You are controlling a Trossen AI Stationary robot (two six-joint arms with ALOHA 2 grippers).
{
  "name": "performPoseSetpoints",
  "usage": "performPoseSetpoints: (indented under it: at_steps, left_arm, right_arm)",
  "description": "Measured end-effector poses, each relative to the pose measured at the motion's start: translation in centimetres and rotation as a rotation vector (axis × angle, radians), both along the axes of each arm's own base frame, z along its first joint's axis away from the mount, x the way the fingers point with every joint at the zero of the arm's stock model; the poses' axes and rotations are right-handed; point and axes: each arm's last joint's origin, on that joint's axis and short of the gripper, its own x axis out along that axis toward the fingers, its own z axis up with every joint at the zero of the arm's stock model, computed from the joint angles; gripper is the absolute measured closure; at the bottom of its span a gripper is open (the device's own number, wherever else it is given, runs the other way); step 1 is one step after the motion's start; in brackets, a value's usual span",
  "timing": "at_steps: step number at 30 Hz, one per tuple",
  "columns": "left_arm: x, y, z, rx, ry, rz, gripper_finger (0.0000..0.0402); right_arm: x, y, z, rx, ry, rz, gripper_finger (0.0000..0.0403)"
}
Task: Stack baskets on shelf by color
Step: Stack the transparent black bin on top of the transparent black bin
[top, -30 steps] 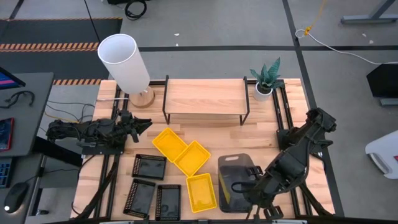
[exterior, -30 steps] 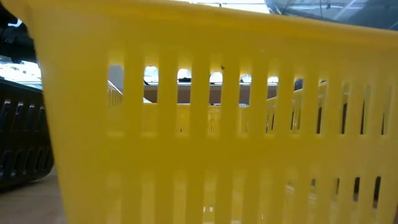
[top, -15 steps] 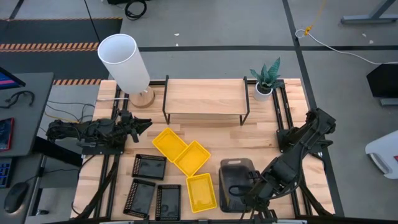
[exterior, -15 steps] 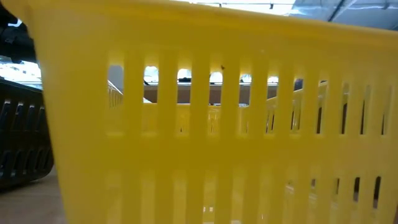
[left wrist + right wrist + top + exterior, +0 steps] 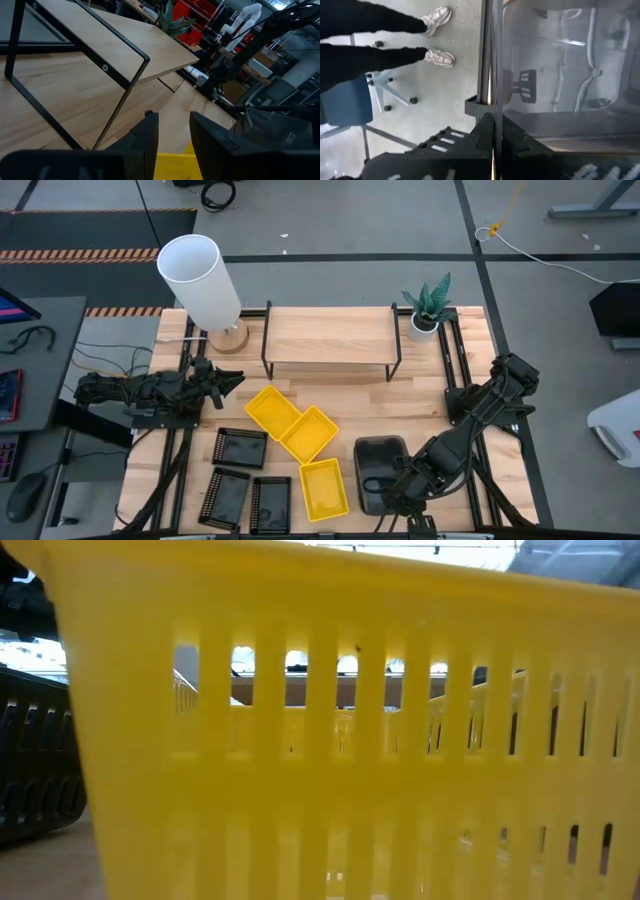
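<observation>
Right gripper point(image 5: 385, 488) is down at the near right part of the table, its fingers point(image 5: 489, 131) pinched tight on the thin rim of a smoky-grey basket point(image 5: 378, 470); the right wrist view shows that wall edge-on between the two dark pads, with clear plastic running away beyond them. No brand, label or lettering reads on that basket, or anywhere else on the table.

Just beside the gripped grey basket, on the side toward the table's middle, lies a yellow basket point(image 5: 323, 488), close but with a thin strip of wood showing between them. Two more yellow baskets point(image 5: 292, 423) sit farther from the gripper, touching each other, angled toward the shelf point(image 5: 330, 336). Three black baskets point(image 5: 242, 480) are clustered well beyond the yellows at the near left. In the low view one yellow slotted wall fills nearly everything.

Shelf stands well away from the right gripper, at the far middle, plank top bare. Open tabletop point(image 5: 420, 395) stretches between gripper and shelf. A potted plant point(image 5: 427, 308) flanks the shelf's right end, a white lamp point(image 5: 203, 285) its left.

Left gripper point(image 5: 232, 379) waits at the left edge, level with the shelf's front, fingers parted with a gap, nothing between them.

Past the table's near edge, a person's legs point(image 5: 375, 37) in dark trousers and pale shoes stand on the floor.
</observation>
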Motion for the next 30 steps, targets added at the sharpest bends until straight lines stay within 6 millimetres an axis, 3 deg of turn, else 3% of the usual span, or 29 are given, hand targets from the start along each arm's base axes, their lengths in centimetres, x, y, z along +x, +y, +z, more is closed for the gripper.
performPoseSetpoints:
  at_steps: [9,20,30]
  left_arm:
    - [0.0,0.0,0.0,0.000,0.000,0.000,0.0285]
    - [0.0,0.0,0.0,0.000,0.000,0.000,0.0285]
    - [0.0,0.0,0.0,0.000,0.000,0.000,0.0285]
  right_arm:
    - [0.3,-1.0,-1.6,-0.049,-0.002,0.002,0.0385]
    - [1.7,-2.9,-1.8,-0.024,0.012,0.030,0.0278]
    - [2.3,-3.7,-1.4,0.103,0.101,0.036,0.0215]
